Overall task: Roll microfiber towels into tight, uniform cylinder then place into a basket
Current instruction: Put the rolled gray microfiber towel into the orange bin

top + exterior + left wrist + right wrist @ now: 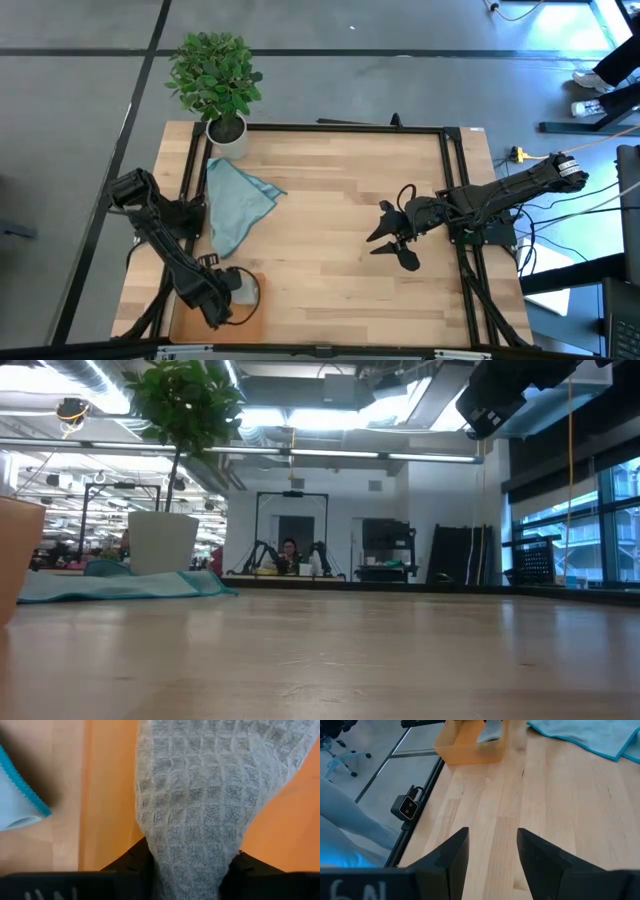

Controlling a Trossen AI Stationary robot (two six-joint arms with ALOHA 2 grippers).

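Observation:
My left gripper (228, 298) points down over the orange basket (250, 325) at the table's near left corner and is shut on the rolled grey towel (200, 795). In the right wrist view the grey towel (490, 731) reaches down inside the basket (470, 747). The light blue towel (235, 205) lies in loose folds on the table beyond the basket, and its teal-hemmed corner (22, 795) reaches near the basket. My right gripper (492, 837) hangs open above bare wood at the table's right, holding nothing. My left gripper pinches the grey towel roll between its two fingers, one on each side of the roll (165, 865). The fingers come from above, pointing down. The roll extends below them over the basket's floor (285, 830); whether its lower end rests there I cannot tell.
A white pot with a green plant (225, 130) stands at the table's far left corner. A black frame rail (330, 128) runs around the table. Bare wood (340, 200) lies between the blue towel and my right gripper.

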